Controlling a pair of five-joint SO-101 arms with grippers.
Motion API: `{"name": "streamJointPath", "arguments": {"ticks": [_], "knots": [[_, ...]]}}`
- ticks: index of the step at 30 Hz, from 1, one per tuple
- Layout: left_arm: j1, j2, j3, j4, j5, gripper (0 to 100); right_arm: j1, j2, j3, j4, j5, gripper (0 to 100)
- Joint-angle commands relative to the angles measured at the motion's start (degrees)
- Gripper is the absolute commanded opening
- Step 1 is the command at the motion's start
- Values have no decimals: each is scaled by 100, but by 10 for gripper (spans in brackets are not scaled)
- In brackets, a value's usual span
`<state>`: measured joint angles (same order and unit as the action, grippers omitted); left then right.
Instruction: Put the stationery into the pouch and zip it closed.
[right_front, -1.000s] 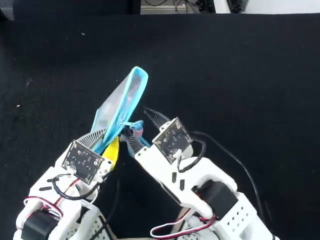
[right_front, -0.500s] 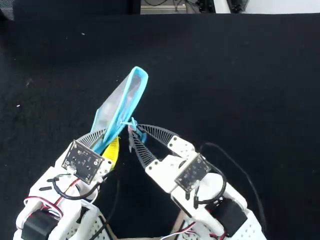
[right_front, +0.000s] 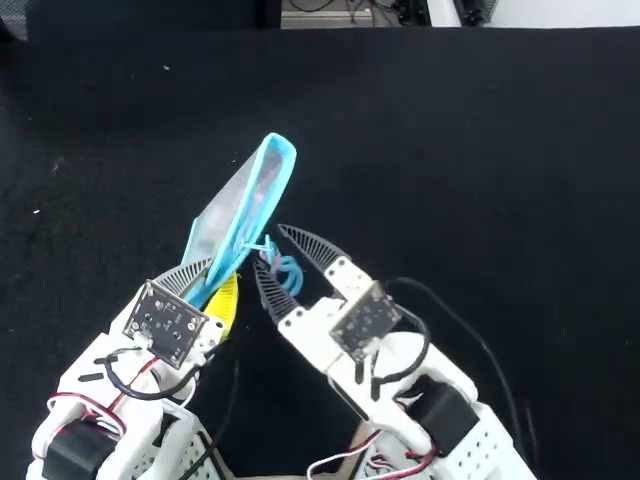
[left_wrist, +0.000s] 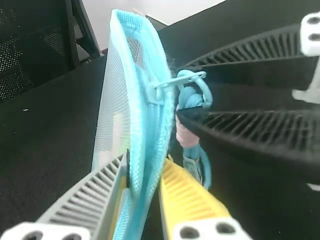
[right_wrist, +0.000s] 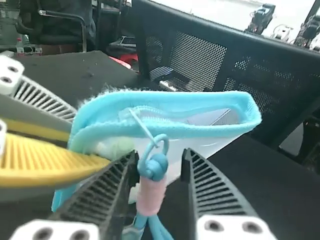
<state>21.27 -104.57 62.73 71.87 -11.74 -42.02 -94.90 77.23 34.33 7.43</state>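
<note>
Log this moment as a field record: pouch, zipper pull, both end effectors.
pouch: light blue mesh, standing on edge
left end effector: shut on the pouch's near end
right end effector: open, straddling the zipper pull
zipper pull: blue cord with a pink sleeve, not gripped
closure: cannot tell how far it is zipped

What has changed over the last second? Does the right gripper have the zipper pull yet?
The right gripper rolled at the wrist, drew back, then came forward again. It is open and now straddles the zipper pull without clamping it. The left gripper stayed shut on the pouch, which kept its place, and the slider did not move.
</note>
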Motion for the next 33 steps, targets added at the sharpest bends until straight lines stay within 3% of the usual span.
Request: {"name": "streamJointPath", "arguments": {"ticks": [1,5,10,22,27,33], "knots": [[75,18,84,123,79,29,-26,-4,-22,-202,-246,141],[75,18,84,123,79,29,-9,-4,-22,-193,-237,123],[75,18,84,123,79,29,-9,-4,-22,-193,-229,8],[75,18,84,123,79,29,-26,-4,-75,26,185,15],[75,18,84,123,79,29,-35,-4,-251,316,167,135],[66,18,84,123,79,29,-9,-4,-242,308,167,100]]}}
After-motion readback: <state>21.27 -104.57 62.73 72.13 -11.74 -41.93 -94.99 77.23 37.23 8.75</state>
